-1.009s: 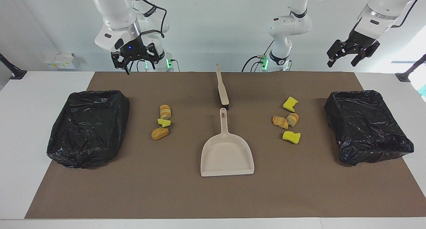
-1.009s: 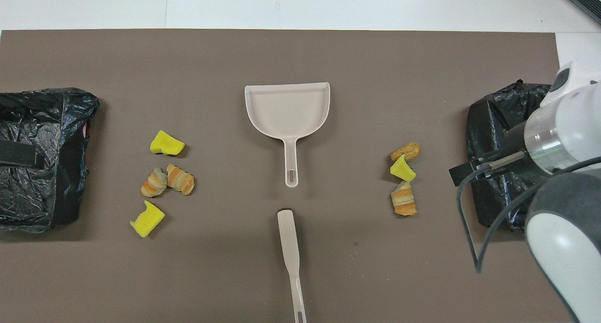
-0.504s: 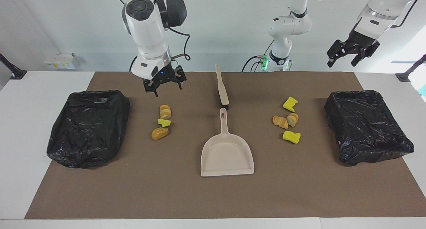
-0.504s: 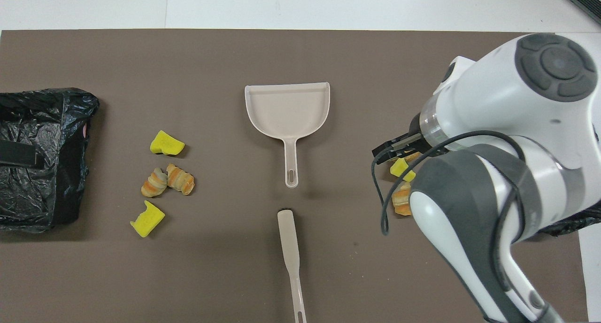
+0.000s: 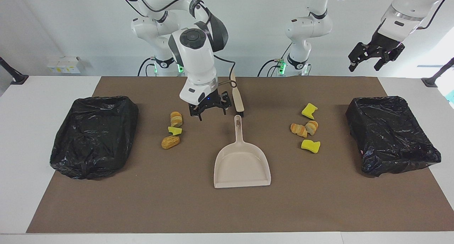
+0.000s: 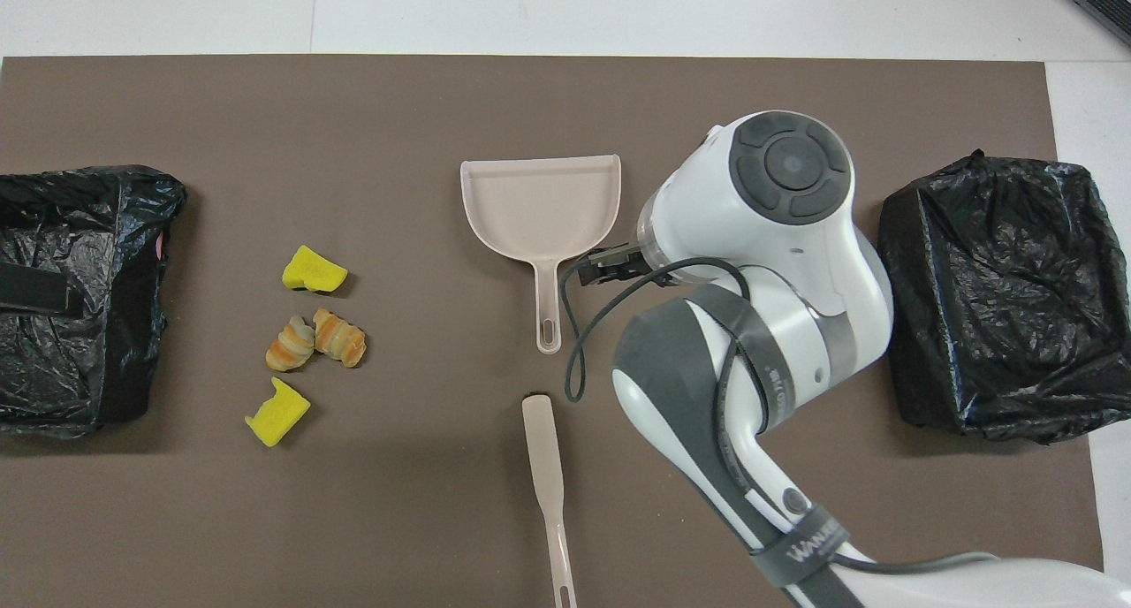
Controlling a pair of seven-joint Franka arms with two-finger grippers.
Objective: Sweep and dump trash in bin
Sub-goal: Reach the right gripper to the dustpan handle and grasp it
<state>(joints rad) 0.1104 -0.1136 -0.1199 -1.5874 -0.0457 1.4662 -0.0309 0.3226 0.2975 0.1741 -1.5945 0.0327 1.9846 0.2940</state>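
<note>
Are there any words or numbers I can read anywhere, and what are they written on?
"WANL...": white letters on a dark strap around the right arm, near the bottom of the overhead view; the rest is cut off by folds.
White boxes at the table's edge by the wall: no print can be made out.
Small white print: on another dark strap around the right arm, higher up in the same view.
Nothing else shows writing.

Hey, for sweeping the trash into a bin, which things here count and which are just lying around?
For the job:
dustpan
brush
trash near the right arm
trash near the left arm
two black-bagged bins
right end effector, open, beside the dustpan's handle
left end effector, open, waiting

Lying about:
white boxes
</note>
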